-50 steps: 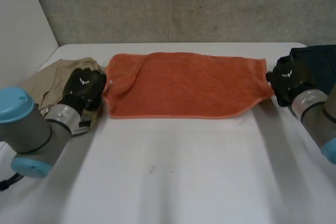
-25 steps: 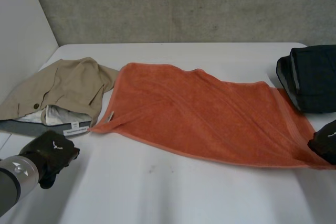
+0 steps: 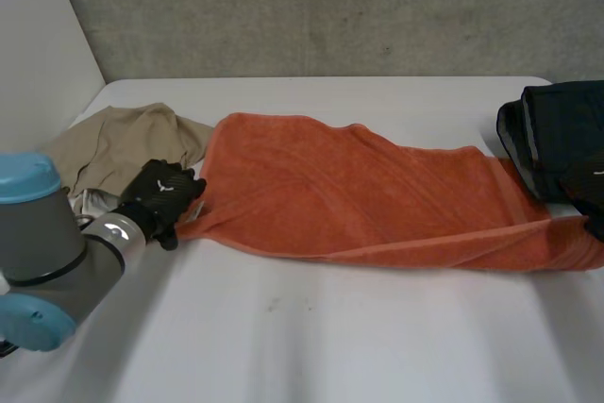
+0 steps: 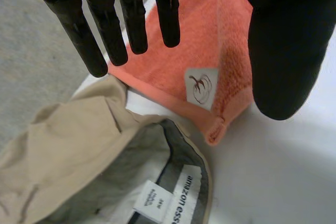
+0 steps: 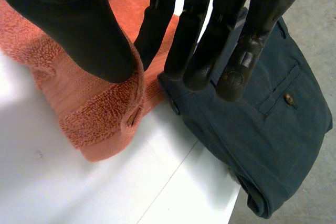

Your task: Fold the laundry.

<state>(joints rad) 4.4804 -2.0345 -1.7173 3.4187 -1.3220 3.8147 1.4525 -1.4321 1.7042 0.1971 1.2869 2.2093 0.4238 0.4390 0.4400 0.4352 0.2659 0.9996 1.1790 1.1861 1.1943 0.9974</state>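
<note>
Our right hand (image 5: 79,30) pinches the towel (image 3: 349,195) corner under its thumb; our left hand (image 4: 289,40), fingers spread, hovers over the tagged corner. We should grip there squarely before lifting.

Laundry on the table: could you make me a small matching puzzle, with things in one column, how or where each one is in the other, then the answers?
Things:
1. orange towel
2. beige garment
3. dark trousers
4. left hand

States:
A. neatly folded
B. crumpled, its inside label showing
C. spread out between the other two garments
D. open, fingers straight, over the towel's tagged corner

Pairs: 1-C, 2-B, 3-A, 4-D.
</note>
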